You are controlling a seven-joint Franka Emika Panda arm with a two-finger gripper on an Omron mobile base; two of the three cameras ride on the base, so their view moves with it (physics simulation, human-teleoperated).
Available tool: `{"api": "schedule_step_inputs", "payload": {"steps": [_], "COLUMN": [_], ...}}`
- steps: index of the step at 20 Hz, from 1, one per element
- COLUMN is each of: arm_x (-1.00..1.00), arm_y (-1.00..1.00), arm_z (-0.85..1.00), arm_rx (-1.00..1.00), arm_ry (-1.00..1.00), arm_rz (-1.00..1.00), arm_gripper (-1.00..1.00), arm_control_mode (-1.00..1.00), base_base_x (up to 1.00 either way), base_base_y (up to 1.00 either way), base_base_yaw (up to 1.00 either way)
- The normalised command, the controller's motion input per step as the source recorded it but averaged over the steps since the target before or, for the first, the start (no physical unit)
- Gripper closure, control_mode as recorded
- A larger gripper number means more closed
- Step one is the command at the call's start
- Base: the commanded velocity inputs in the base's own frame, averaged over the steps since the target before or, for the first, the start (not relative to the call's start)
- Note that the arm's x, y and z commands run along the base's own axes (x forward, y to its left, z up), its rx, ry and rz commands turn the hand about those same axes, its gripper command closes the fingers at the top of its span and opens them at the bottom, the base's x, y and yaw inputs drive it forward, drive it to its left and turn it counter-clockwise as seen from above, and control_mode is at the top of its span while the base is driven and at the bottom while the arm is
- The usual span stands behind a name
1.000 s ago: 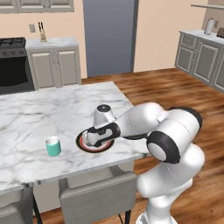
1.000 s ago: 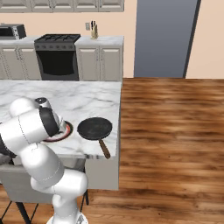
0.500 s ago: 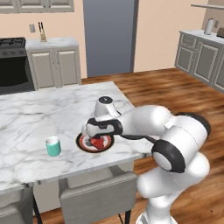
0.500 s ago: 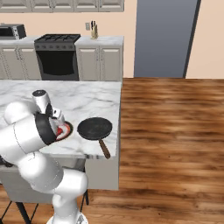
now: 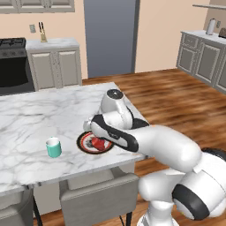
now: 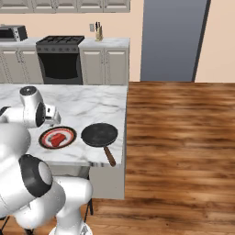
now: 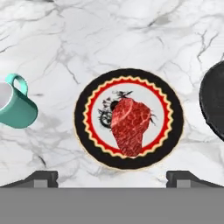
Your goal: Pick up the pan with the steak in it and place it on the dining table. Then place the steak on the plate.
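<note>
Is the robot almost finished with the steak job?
No, it isn't finished yet. The pan sits on the dining table, empty. The steak lies on the plate. The gripper is open above it, holding nothing. There is still work left to do.

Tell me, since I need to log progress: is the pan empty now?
Empty. The pan shows a bare black inside, and the steak lies on the plate beside it.

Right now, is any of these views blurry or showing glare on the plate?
Hand view: plate and steak crisp, no glare. Left base view: softer, the arm hides part of the plate. Right base view: evenly lit, pan matte black.
</note>
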Motion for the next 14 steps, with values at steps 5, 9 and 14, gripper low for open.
{"api": "schedule_step_inputs", "payload": {"steps": [5, 9, 14], "arm_x": [-0.44, -0.3, -0.61], "arm_y": [-0.15, -0.05, -0.03], "arm_z": [0.27, 0.08, 0.04], "arm_rx": [0.0, 0.03, 0.0], "arm_ry": [-0.48, -0.19, -0.25], "arm_rz": [0.04, 0.0, 0.08], "arm_gripper": [-1.0, -1.0, -1.0], "arm_control_mode": [-1.0, -1.0, -1.0], "base_base_x": [0.0, 0.0, 0.0], "base_base_y": [0.0, 0.0, 0.0], "base_base_yaw": [0.0, 0.0, 0.0]}}
